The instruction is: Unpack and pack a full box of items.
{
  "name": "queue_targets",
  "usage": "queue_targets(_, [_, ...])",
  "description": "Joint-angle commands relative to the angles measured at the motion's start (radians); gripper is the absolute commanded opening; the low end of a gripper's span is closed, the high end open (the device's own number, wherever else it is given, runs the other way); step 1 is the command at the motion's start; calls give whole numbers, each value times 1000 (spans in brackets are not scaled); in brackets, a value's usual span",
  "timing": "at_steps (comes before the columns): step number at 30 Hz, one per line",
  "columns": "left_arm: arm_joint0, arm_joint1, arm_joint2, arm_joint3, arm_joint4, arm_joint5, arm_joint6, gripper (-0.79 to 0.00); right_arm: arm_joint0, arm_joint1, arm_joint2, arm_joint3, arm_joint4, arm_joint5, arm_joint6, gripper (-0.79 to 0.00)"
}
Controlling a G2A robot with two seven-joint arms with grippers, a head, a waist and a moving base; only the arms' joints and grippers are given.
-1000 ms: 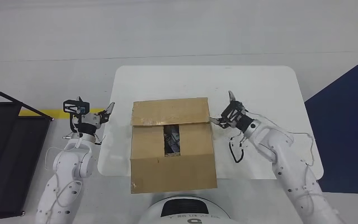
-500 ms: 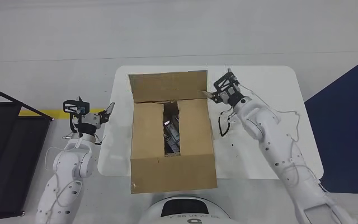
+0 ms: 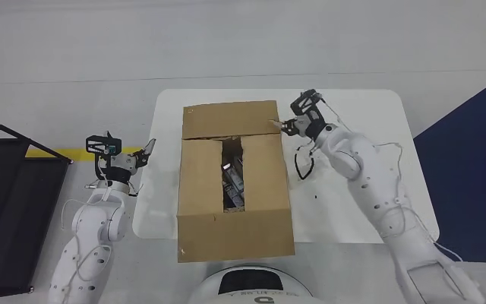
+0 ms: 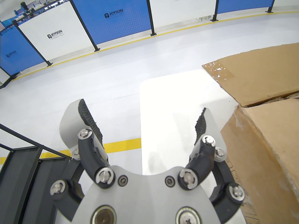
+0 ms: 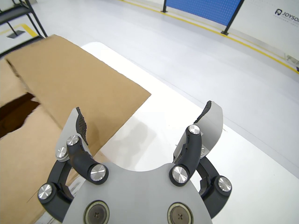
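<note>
Changed since the earlier frames: the far flap (image 3: 228, 120) of the box (image 3: 235, 228) no longer lies shut over the opening. It is swung back toward the far side of the table (image 3: 357, 175), and the right gripper (image 5: 144, 108) has gone farther from the robot with it. That gripper's fingers are spread and hold nothing. One finger is at the flap's edge, but contact cannot be confirmed. The left gripper (image 4: 142, 106) hangs at the table's left edge, just beside the box, likewise spread and empty.

The box sits left of the table's middle, at the near edge. Two side flaps (image 3: 201, 182) are folded in, and a narrow gap between them shows the items (image 3: 234, 186).

Assessment: unpacking is at the flap-opening stage. The far flap should be pushed past upright until it stays back unaided. Each side flap should then be lifted from its free inner edge, without dragging the box.

Materials: plain brown corrugated card in stiff, flat, rectangular panels with creased hinges; glossy tape (image 4: 218, 69) on one flap corner; a smooth white tabletop with rounded corners; ribbed black pads (image 4: 90, 122) on curved metal fingers.
</note>
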Motion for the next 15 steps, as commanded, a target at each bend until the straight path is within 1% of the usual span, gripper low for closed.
queue_targets(1, [0, 0, 0, 0, 0, 0, 0, 0, -79, 19, 76, -40, 7, -89, -52, 0])
queue_targets(3, [0, 0, 0, 0, 0, 0, 0, 0, -168, 39, 154, -74, -2, -177, -114, 0])
queue_targets(5, [0, 0, 0, 0, 0, 0, 0, 0, -251, 54, 220, -99, -17, -235, -171, 0])
queue_targets(7, [-11, 2, 1, -31, 39, -10, -2, 0, -322, 64, 272, -114, -32, -273, -225, 0])
queue_targets(9, [-37, 4, 13, -80, 119, -16, -36, 0, -377, 71, 312, -120, -52, -295, -272, 0])
queue_targets(12, [-99, 4, 68, -143, 195, -57, -134, 0, -443, 77, 350, -122, -79, -311, -349, 0])
queue_targets(15, [-178, 2, 164, -173, 264, -146, -259, 0, -490, 80, 376, -118, -103, -311, -414, 0])
